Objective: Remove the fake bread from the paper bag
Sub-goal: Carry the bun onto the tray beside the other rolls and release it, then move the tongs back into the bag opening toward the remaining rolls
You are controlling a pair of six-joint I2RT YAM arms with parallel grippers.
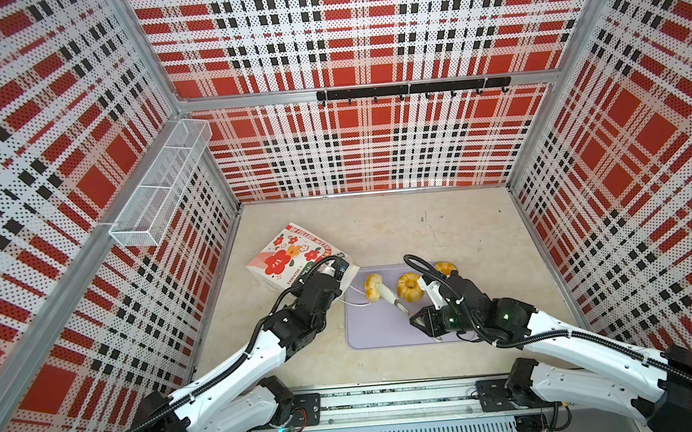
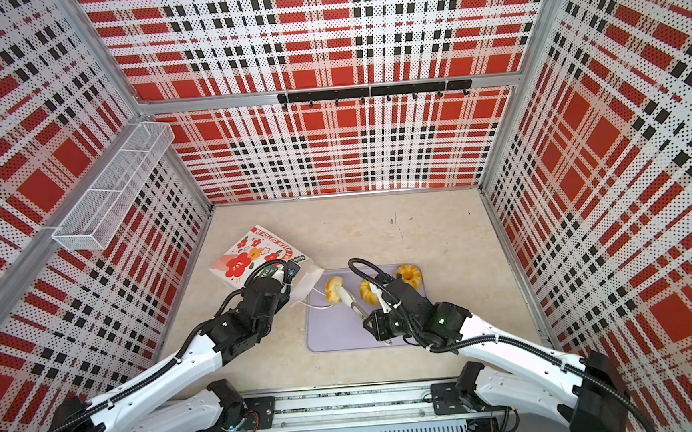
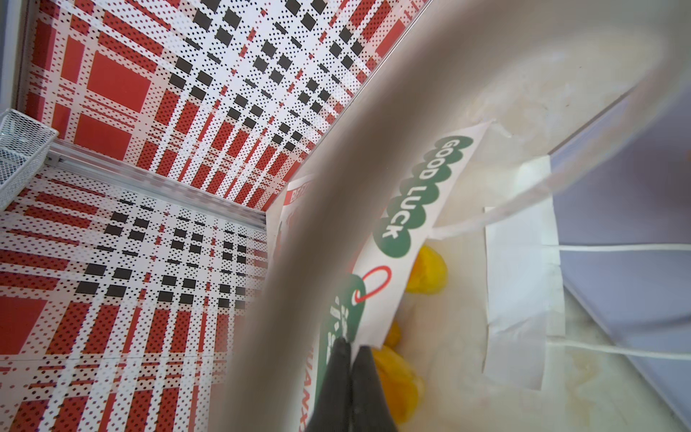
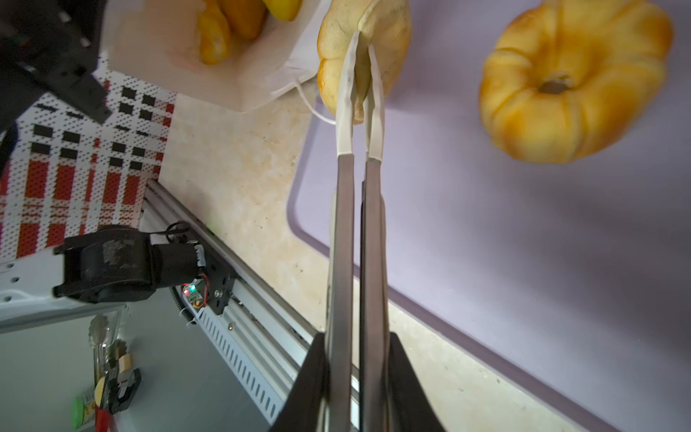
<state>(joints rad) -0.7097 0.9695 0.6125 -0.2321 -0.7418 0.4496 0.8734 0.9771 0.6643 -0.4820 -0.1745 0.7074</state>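
While my right gripper [image 4: 357, 361] clenches the handles of the steel tongs [image 4: 359, 224], their white tips pinch 1 pale fluted bun [image 4: 390, 41] at the corner of the lavender tray [image 4: 523, 262] nearest the bag. I cannot tell whether it hangs or rests there. My left gripper [image 3: 351, 368] is clamped on the printed side flap of the paper bag [image 1: 282, 250], which lies on its side with its mouth toward the tray. 1 golden ring bun [image 4: 572, 82] sits on the tray, with a second ring bun [image 1: 446, 267] at its far edge. Yellow loaves [image 3: 426, 269] remain inside the bag. I judge this the set-down step: next I carry the bun over bare tray, ease the tongs apart, then reach back in.
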